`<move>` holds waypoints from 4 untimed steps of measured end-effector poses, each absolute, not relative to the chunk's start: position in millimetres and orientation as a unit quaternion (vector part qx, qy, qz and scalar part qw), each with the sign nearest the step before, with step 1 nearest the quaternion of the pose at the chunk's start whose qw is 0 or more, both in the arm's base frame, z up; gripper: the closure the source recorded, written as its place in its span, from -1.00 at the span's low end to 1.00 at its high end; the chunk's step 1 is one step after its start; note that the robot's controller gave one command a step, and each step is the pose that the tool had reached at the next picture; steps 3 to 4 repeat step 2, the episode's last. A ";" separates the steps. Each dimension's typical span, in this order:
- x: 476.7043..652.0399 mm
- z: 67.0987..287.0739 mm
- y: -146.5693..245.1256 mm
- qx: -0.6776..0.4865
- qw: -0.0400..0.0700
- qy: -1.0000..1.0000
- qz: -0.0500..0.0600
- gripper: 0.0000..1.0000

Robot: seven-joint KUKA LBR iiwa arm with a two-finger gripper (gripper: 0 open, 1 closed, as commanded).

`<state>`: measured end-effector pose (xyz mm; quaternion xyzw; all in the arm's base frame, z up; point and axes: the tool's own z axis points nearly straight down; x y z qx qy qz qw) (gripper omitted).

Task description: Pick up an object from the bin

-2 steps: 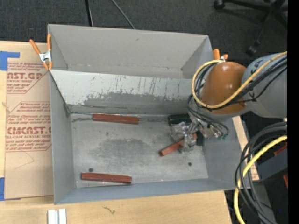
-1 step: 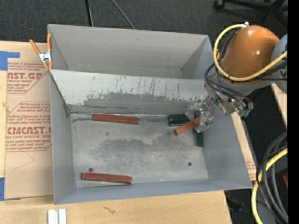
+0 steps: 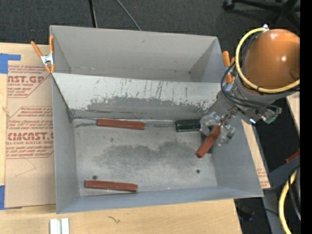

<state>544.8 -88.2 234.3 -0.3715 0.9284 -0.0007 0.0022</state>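
Gripper (image 3: 218, 129) sits low in the right part of the frame, inside the bin (image 3: 146, 57), close to its right wall. Arm (image 3: 243, 94) comes in from the right under its orange cover (image 3: 272, 58).

Claw state: fingers drawn in narrow, pinched on the upper end of 1 tilted red-brown stick (image 3: 205, 146). Little or no gap shows on either side of the stick. From the fingers, the stick slants down and toward the left of the frame. I cannot tell whether its lower end touches the bin floor or hangs just above it.

Nearest neighbour: 1 dark green block (image 3: 187, 126), just left of the gripper, lying flat at the foot of the back slope. It looks apart from the fingers, though the margin is slim.

2 more red-brown sticks of the same kind lie flat on the floor. The back stick (image 3: 120, 124) lies along the foot of the back slope, left of centre. The front stick (image 3: 110, 185) lies near the front wall at lower left. Both are well apart from the gripper and from each other.

There are 4 loose things in all, with no heap. The floor between them is bare scuffed metal.
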 end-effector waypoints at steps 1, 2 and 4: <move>544.7 233.0 -87.8 -0.370 0.002 0.929 0.001 1.00; 539.3 240.2 -116.1 -0.479 0.001 0.878 0.000 1.00; 539.3 240.2 -116.1 -0.479 0.001 0.878 0.000 1.00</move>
